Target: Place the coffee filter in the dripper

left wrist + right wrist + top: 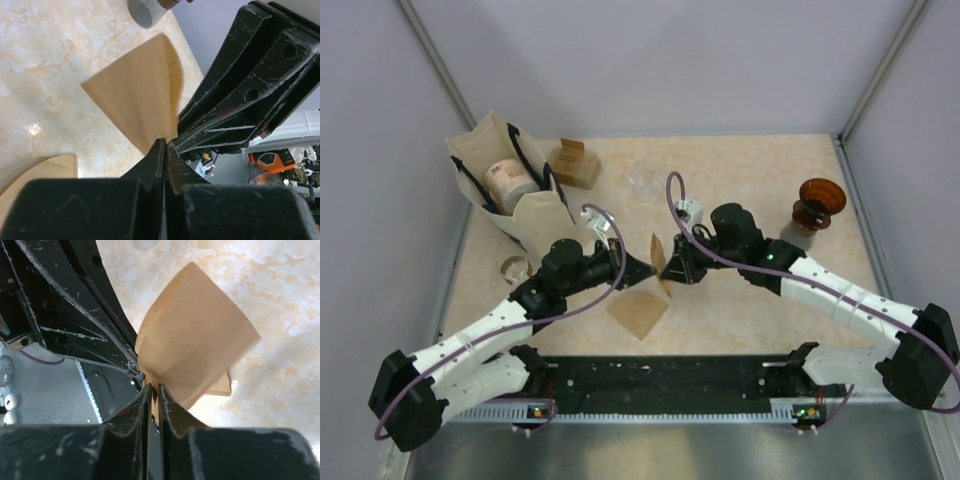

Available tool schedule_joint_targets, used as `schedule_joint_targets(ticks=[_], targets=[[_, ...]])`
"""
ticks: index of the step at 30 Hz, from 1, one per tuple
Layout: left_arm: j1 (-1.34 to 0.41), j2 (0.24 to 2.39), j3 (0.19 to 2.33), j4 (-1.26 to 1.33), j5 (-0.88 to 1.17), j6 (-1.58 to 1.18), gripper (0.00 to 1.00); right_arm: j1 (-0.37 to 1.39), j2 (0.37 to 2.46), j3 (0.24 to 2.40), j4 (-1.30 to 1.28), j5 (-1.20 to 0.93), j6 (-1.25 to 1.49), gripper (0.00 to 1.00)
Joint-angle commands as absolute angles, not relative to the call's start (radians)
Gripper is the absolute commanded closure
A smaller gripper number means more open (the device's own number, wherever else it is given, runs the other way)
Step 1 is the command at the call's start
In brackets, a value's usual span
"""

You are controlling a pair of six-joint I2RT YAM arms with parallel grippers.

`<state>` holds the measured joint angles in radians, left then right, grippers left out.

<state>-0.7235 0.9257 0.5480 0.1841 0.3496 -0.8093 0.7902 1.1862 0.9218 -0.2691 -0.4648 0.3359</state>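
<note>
**Jointly, left gripper [642, 268] and right gripper [675, 268] pinch one coffee filter [658, 256] above the table [740, 170]**

Tip to tip at mid-table, the two arms hold a brown paper cone between them. Each pair of fingers is clenched on its open rim, away from the pointed end. From the left wrist camera, the paper fans up and away from the closed tips, with the other tool pressed in just beside it. From the right wrist camera, the cone bulges as if its layers stand apart.

The double hold looks deliberate. One tool can steady the seam while the other draws a side open, since a flat filter would not seat in a funnel. Directly beneath the grippers a spare filter [638, 312] lies flat, touched by neither.

The amber dripper [820, 203] stands well apart, behind the right gripper's wrist and off to its outer side. That makes the right arm the likelier carrier. By this evidence, opening is in hand and placement is not yet begun. Thin paper may tear if the tools pull too hard.
</note>
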Motion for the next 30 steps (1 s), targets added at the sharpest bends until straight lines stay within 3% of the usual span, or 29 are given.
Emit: schedule_joint_targets(ticks=[1, 3, 12, 20, 30], targets=[[-0.727, 0.927, 0.592, 0.206, 0.35, -0.805, 1.0, 0.804, 1.181, 0.94, -0.233, -0.424, 0.34, 0.95], [-0.726, 0.927, 0.594, 0.198, 0.35, -0.802, 1.0, 0.804, 1.17, 0.94, -0.248, -0.375, 0.342, 1.0], [-0.726, 0.907, 0.606, 0.098, 0.267, -0.77, 1.0, 0.804, 1.118, 0.933, -0.278, -0.27, 0.339, 1.0], [-0.727, 0.933, 0.661, -0.078, 0.215, -0.744, 1.0, 0.804, 1.118, 0.948, -0.376, 0.036, 0.359, 1.0], [-0.726, 0.995, 0.699, -0.123, 0.204, -0.755, 1.0, 0.804, 1.138, 0.956, -0.41, 0.156, 0.353, 1.0]])
